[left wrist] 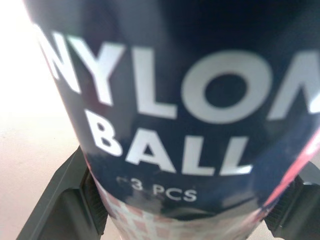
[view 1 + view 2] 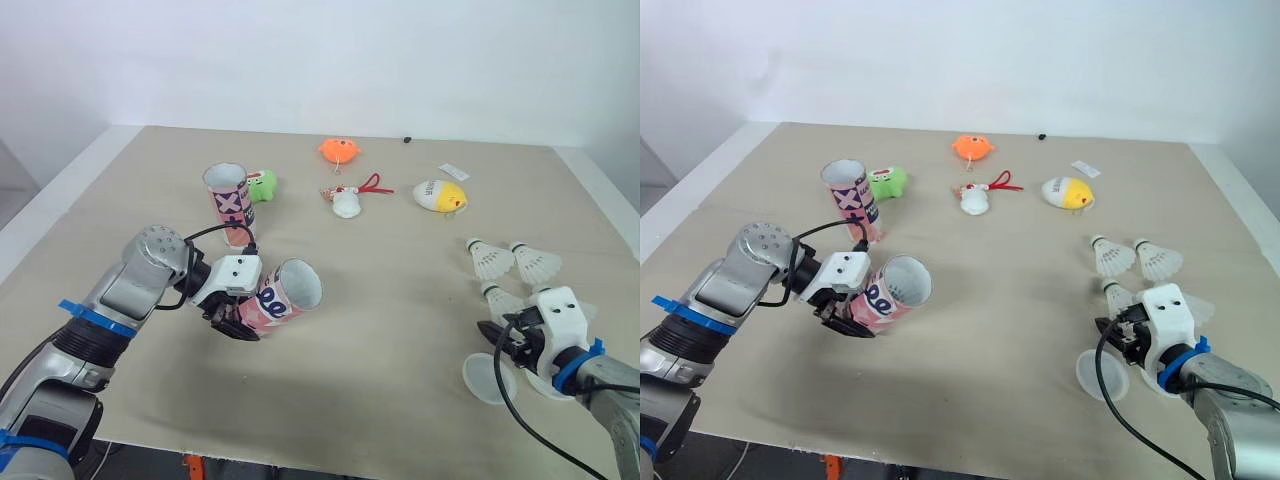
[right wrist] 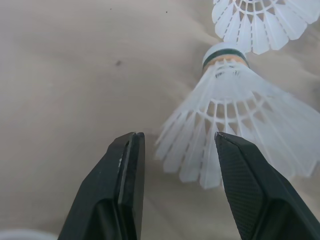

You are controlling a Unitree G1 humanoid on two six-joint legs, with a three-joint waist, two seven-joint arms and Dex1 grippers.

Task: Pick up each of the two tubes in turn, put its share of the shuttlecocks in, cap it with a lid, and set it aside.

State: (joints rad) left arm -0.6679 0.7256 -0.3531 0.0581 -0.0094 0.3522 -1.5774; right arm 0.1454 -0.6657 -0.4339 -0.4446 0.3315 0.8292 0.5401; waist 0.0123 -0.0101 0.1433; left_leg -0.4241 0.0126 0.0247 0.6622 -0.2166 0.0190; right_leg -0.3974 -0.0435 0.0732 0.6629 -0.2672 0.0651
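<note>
My arms (image 2: 125,290) are silver-grey with blue bands (image 2: 84,315). My left gripper (image 2: 243,318) and right gripper (image 2: 500,338) have white housings, ridged black fingers (image 3: 125,170) and looping black cables (image 2: 515,400)

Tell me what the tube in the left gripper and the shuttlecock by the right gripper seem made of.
The tube looks like cardboard with a glossy printed wrap: thin rim, sheen on lettering. The shuttlecock looks like white moulded plastic, probably nylon: ribbed lattice skirt; its green-banded tip is unclear.
</note>
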